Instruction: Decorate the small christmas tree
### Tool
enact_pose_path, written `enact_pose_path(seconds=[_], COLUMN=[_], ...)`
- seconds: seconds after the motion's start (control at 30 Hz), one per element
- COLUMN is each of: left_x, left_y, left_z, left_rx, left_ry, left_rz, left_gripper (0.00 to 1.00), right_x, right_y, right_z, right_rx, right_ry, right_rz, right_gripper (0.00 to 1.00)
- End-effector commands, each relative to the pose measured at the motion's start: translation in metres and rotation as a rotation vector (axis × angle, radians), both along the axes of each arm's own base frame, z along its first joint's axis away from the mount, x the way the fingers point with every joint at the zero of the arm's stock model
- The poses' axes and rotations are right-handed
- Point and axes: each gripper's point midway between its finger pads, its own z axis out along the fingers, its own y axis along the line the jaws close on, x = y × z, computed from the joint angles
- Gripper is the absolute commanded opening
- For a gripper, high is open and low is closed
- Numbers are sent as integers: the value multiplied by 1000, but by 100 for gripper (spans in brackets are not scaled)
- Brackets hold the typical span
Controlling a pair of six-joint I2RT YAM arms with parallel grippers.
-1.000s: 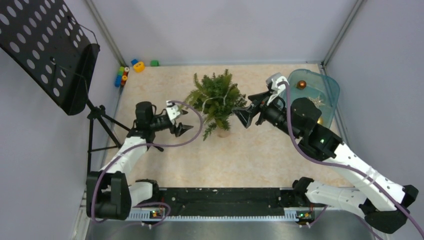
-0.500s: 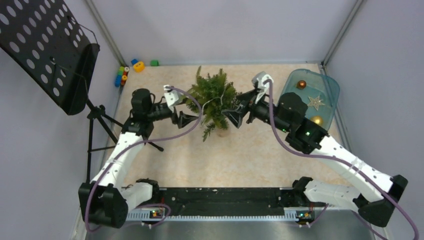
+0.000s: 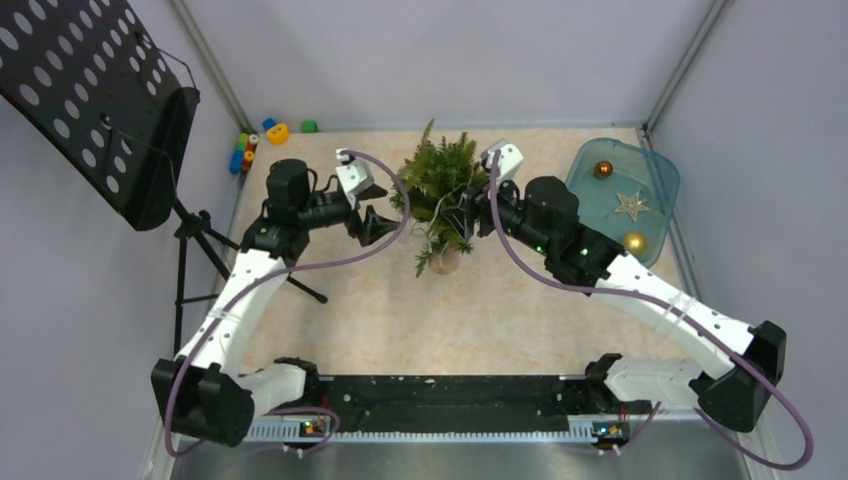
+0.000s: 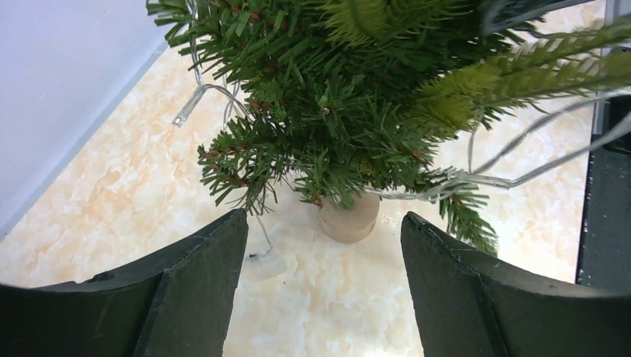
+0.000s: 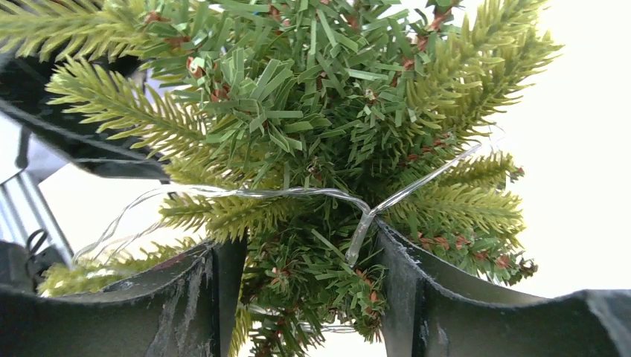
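Note:
The small christmas tree [image 3: 443, 180] stands on its round pale wooden base [image 3: 447, 262] in mid-table. A clear light string [image 3: 437, 214] hangs through its branches. My left gripper [image 3: 386, 222] is open and empty just left of the tree. In the left wrist view its jaws [image 4: 324, 218] frame the base [image 4: 350, 220] and lower branches [image 4: 327, 126]. My right gripper [image 3: 470, 216] is part shut and pushed into the tree's right side. In the right wrist view branches [image 5: 312, 111] and a bulb of the light string [image 5: 360, 236] lie between its fingers [image 5: 303, 245].
A blue tray [image 3: 660, 170] at the back right holds an orange bauble [image 3: 603, 169], a gold star [image 3: 631, 205] and a gold bauble [image 3: 634, 241]. A black perforated music stand [image 3: 90, 100] stands at the left. Small coloured toys [image 3: 262, 135] lie at the back left.
Both grippers have closed in on the tree. The right one has moved left into the branches; the left one has moved right and back. The foliage has shifted.

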Motion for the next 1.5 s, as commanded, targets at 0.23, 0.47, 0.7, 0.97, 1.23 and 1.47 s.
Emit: enact_pose_path(seconds=[0.23, 0.47, 0.7, 0.97, 1.23, 1.47], left_x=[-29, 9, 48, 69, 75, 49], left_y=[48, 70, 56, 23, 10, -26], left_z=[33, -11, -106, -144, -143, -135], left_rx=[-46, -55, 237, 264, 192, 79], left_ry=[-42, -74, -165, -95, -60, 29], left_rz=[-46, 35, 16, -136, -143, -120], left_gripper=[81, 80, 80, 83, 82, 81], right_x=[15, 14, 8, 8, 9, 2], right_y=[-19, -17, -15, -18, -23, -18], right_z=[13, 11, 9, 8, 8, 13], right_rx=[13, 12, 14, 9, 6, 7], right_ry=[-45, -37, -37, -43, -57, -67], right_rz=[-93, -72, -39, -43, -55, 4], right_gripper=[59, 59, 59, 59, 60, 60])
